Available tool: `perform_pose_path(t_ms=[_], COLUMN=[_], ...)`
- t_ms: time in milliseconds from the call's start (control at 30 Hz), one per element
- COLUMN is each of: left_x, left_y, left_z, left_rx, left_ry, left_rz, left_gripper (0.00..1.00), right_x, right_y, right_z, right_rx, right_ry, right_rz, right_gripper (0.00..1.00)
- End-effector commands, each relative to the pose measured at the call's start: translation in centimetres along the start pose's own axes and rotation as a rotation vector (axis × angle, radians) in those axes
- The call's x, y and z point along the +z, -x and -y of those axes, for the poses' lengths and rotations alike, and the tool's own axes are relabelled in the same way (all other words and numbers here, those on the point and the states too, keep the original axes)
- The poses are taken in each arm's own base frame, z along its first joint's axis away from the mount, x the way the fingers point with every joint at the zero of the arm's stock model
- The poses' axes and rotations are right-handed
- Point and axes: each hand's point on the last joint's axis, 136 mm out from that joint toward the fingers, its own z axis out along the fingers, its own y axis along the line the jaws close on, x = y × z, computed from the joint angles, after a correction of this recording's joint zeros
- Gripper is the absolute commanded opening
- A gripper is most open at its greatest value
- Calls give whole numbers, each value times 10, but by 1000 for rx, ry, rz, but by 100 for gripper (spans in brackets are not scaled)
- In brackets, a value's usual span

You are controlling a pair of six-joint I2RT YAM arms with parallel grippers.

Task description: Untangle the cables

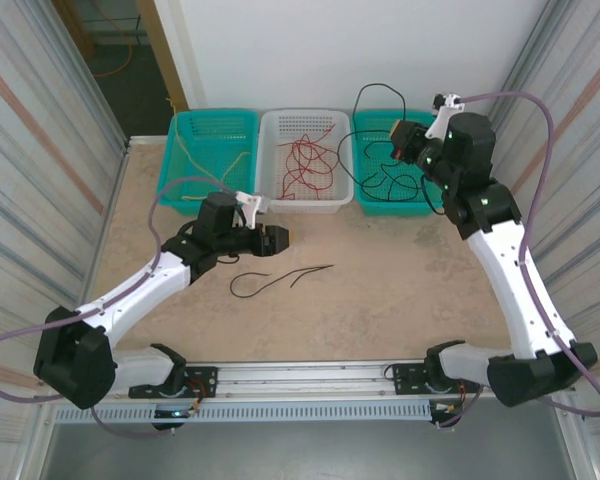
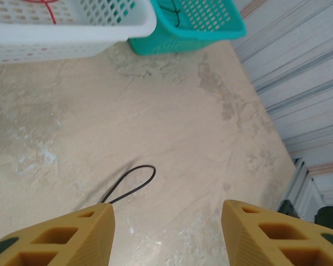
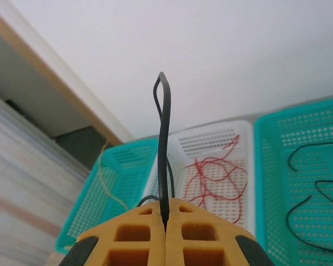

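Pinching the raised black cable [image 3: 164, 133] between jaws pressed fully together, the right gripper [image 1: 396, 138] hangs above the right teal basket [image 1: 390, 207] at the far edge of the worktop [image 1: 400, 290]. From the closed pads this cable rises as a narrow, stiff-looking loop, then arcs over and trails down into that basket. More black cables [image 1: 385, 180] lie in loose open curves on the basket floor. The white basket [image 1: 305, 207], at the middle of the far edge, holds the red cables [image 1: 305, 165], a tangle of overlapping thin loops. The left teal basket [image 1: 215, 112], towards the far left corner, holds a yellow cable [image 1: 192, 172], pale and gently bent. All the cables are slender, matte and far thinner than the gripper fingers. A loose black cable [image 1: 280, 278] lies flat on the bare worktop near its centre, well apart from the baskets. It is doubled back on itself in a short, narrow bend at one end and sweeps into a wide open hook at the other. The left gripper [image 1: 278, 240] hovers well above the worktop beside this cable. Its jaws stand about half open, with nothing between them; in the left wrist view, the narrow bend runs out from behind one yellow finger [image 2: 72, 238].
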Motion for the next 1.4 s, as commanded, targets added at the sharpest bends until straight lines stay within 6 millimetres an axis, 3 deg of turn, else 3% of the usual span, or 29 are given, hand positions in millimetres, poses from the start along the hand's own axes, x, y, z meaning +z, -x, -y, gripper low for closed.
perform_pose_path(t_ms=[0, 300, 367, 433, 500, 733, 933, 1100, 1200, 1367], left_x=[5, 25, 29, 34, 40, 64, 74, 92, 102, 116], left_y=[-17, -45, -49, -55, -60, -60, -54, -67, -76, -81], left_z=[-13, -25, -31, -38, -38, -27, -34, -28, -25, -39], left_rx=[52, 75, 75, 69, 71, 151, 215, 253, 307, 324], left_ry=[80, 135, 160, 188, 193, 191, 216, 163, 162, 207], left_rz=[-76, -189, -211, -247, -264, -282, -286, -342, -376, -408], left_gripper=[55, 54, 55, 55, 57, 60, 63, 62, 63, 60], right_x=[16, 73, 86, 95, 96, 75, 38, 11, 0, -13], right_y=[13, 14, 8, -1, -7, -22, -64, -107, -122, -135], right_z=[23, 104, 120, 133, 140, 135, 115, 94, 88, 88], right_rx=[45, 107, 133, 147, 149, 160, 172, 167, 163, 187], right_ry=[-45, -184, -214, -248, -273, -250, -203, -162, -155, -152], right_rz=[-6, -79, -138, -194, -206, -195, -223, -265, -286, -298], right_gripper=[0, 1, 12, 32, 39, 43, 43, 48, 50, 52])
